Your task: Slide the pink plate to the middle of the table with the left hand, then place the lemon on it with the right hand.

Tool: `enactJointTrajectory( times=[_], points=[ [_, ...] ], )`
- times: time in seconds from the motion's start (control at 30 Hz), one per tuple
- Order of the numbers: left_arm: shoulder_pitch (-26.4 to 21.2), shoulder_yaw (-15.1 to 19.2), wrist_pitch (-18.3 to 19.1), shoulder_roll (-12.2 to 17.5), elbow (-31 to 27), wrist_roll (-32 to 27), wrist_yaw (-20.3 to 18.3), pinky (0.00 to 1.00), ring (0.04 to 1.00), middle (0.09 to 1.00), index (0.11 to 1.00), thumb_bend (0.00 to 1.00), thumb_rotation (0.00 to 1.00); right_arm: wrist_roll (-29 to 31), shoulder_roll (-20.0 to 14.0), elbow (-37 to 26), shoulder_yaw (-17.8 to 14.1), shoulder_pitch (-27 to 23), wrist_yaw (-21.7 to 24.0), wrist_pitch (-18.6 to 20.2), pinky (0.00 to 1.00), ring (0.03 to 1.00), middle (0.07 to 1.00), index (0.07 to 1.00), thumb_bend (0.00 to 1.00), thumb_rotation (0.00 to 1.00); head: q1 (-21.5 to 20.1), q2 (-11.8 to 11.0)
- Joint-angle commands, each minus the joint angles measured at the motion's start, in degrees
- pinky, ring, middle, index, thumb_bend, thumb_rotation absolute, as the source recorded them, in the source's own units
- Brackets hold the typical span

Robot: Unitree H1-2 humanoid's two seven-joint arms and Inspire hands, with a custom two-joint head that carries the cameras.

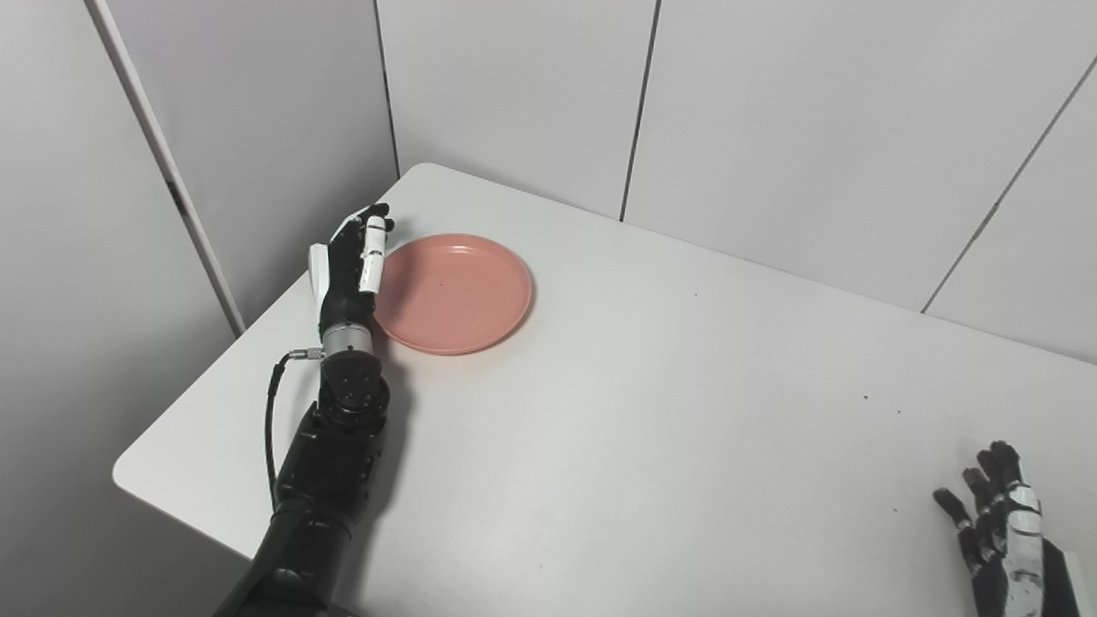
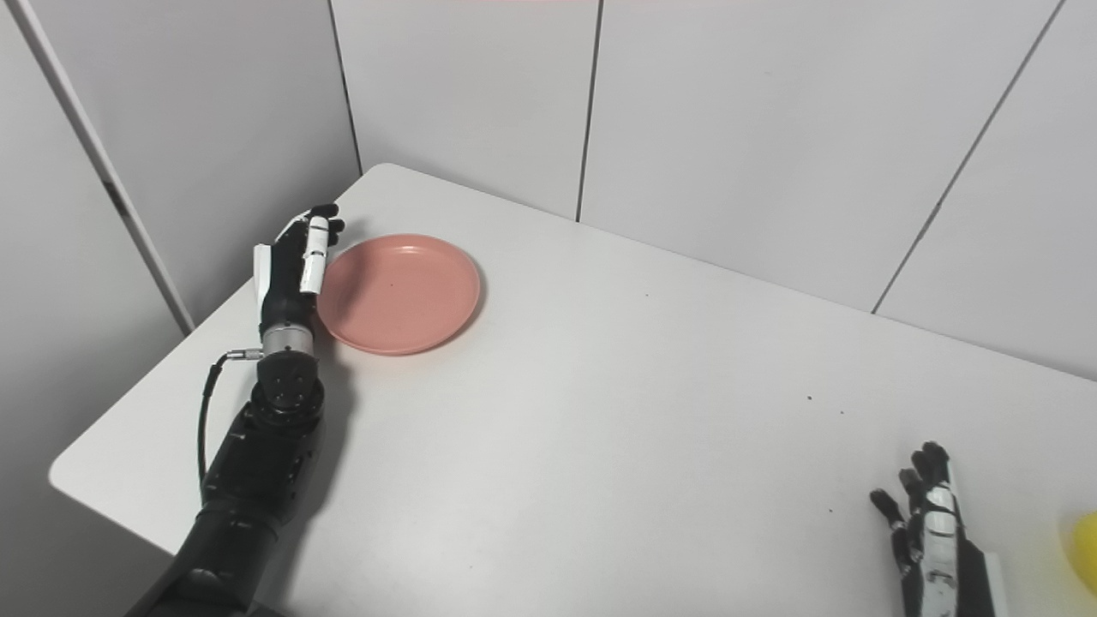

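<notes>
In the left eye view, one pink plate (image 1: 452,293) lies near the far left corner of the white surface (image 1: 651,411), well away from the middle; the left hand (image 1: 351,266) stands edge-on just beside the plate's left rim, fingers (image 1: 372,253) extended and held close together, holding nothing, and whether they press on the rim or sit a hair off it I cannot tell; the plate lies to the right of that hand, so a push toward the right and nearer side would, by my judgement, carry it to the middle; being round, the plate has no long axis to mind; the right hand (image 1: 998,531) waits at the lower right corner, well apart from the plate, fingers spread and holding nothing; no lemon shows here. In the right eye view, the same single plate (image 2: 398,293) sits with the left hand (image 2: 296,266) against its left side, clearly the nearer of the two; the right hand (image 2: 930,536) is spread open and idle, and just beside it, at the frame's right edge, a sliver of one lemon (image 2: 1087,548) shows, most of it cut off; two hands, one plate, one lemon in all.
</notes>
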Motion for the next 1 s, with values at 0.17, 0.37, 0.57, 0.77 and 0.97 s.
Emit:
enactJointTrajectory(
  times=[0.17, 0.37, 0.57, 0.77, 0.97],
  points=[
    [-0.33, 0.39, 1.71, 1.49, -4.86, -5.93, -6.61, 0.79, 0.778, 0.749, 0.736, 0.34, 1.00, 0.25, -0.74, -2.35, -0.70, -0.24, -0.25, 1.37, 1.00, 0.998, 0.984, 0.968, 0.32, 1.00, 0.20, 0.42],
    [0.14, 0.70, 2.08, 1.22, -6.19, -9.38, -10.06, 0.76, 0.778, 0.769, 0.755, 0.35, 1.00, 0.33, -0.82, -2.64, -0.62, -0.17, -0.11, 0.91, 1.00, 0.999, 0.983, 0.969, 0.30, 1.00, 0.20, 0.88],
    [0.12, -0.35, 2.32, 0.90, -7.41, -10.17, -11.15, 0.75, 0.769, 0.757, 0.743, 0.35, 1.00, -0.06, -0.77, -3.03, -0.52, -0.01, -0.31, 0.93, 1.00, 0.997, 0.982, 0.966, 0.32, 1.00, 0.04, 1.39],
    [-0.42, -1.19, 6.40, -0.91, -10.46, -12.05, -11.65, 0.76, 0.758, 0.739, 0.722, 0.32, 1.00, 0.16, -0.61, -3.66, -0.60, 0.14, -0.40, 1.17, 1.00, 0.993, 0.977, 0.963, 0.31, 1.00, 0.32, 1.81],
    [0.25, -3.70, 8.21, -1.49, -12.60, -11.83, -13.37, 0.77, 0.768, 0.754, 0.741, 0.32, 1.00, 0.63, -0.63, -4.50, -0.79, 0.27, -0.47, 2.37, 1.00, 0.992, 0.970, 0.955, 0.30, 1.00, 0.61, 2.26]
  ],
)
